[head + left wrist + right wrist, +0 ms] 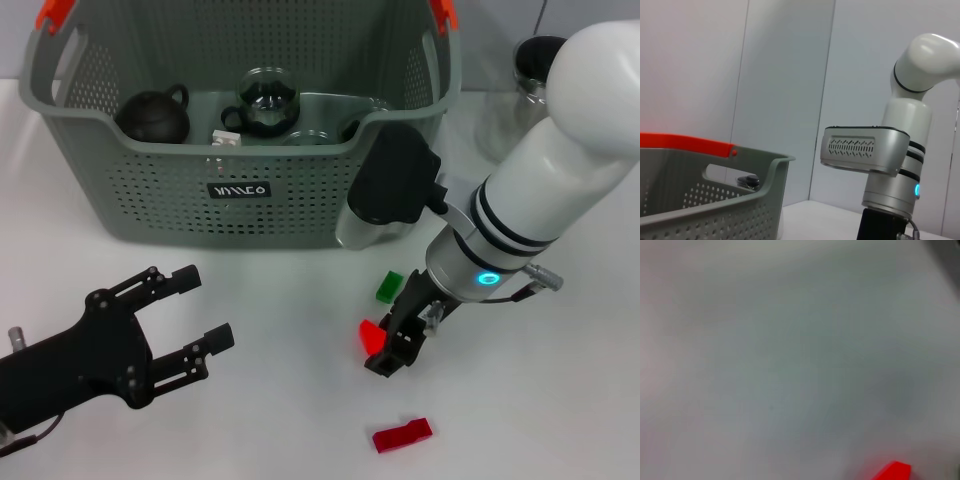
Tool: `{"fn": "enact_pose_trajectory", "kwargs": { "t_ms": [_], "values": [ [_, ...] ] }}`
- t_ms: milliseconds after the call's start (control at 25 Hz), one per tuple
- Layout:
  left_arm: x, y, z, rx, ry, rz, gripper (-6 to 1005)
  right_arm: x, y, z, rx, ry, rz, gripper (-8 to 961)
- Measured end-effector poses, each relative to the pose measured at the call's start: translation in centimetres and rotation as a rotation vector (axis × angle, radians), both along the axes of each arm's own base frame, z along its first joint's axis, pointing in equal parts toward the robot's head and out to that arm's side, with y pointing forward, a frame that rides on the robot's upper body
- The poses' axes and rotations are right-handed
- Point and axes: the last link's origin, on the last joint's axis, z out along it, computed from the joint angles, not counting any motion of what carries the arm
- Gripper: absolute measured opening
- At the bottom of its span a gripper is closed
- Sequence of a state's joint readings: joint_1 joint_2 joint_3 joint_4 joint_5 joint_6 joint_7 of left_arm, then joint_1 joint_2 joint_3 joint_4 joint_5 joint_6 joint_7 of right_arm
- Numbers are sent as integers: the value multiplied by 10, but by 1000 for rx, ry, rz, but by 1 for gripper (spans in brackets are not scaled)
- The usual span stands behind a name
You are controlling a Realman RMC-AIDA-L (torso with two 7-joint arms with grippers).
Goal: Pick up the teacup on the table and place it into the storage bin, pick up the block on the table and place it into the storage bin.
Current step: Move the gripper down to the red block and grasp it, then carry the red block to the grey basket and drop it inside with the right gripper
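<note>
Right gripper point(392, 345) part open beside red block point(374, 334), low over table point(560, 400), near basket's point(150, 215) front wall, seemingly for transfer.

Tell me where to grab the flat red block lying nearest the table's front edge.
Take the flat red block from straight above, fingers closing across its narrow width, probably at mid-length. It lies flat and elongated on the table, apart from everything else, so both long sides look free.

A small black label point(238, 190) with white letters sits on the front wall of the storage bin point(150, 200); the letters cannot be read with certainty. No other text shows.
</note>
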State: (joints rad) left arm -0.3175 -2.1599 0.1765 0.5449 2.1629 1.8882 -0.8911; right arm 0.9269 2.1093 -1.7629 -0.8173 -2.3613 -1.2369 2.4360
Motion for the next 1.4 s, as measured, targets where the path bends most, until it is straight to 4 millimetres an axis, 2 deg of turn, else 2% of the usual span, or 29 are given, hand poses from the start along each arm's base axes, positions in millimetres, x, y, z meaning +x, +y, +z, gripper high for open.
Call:
{"fn": "enact_pose_trajectory", "kwargs": {
  "t_ms": [560,800,960,1240,1400],
  "values": [
    [0,0,0,0,0,2,763,1,4,-1,42,10,-35,524],
    [0,0,-1,0,1,4,763,2,3,1,42,4,-49,322],
    [0,0,0,0,1,4,763,1,3,5,38,17,-66,271],
    [-1,0,0,2,1,5,763,-10,3,27,30,84,-115,256],
    [-2,0,2,12,0,11,763,-17,5,58,56,142,-140,258]
  ]
}}
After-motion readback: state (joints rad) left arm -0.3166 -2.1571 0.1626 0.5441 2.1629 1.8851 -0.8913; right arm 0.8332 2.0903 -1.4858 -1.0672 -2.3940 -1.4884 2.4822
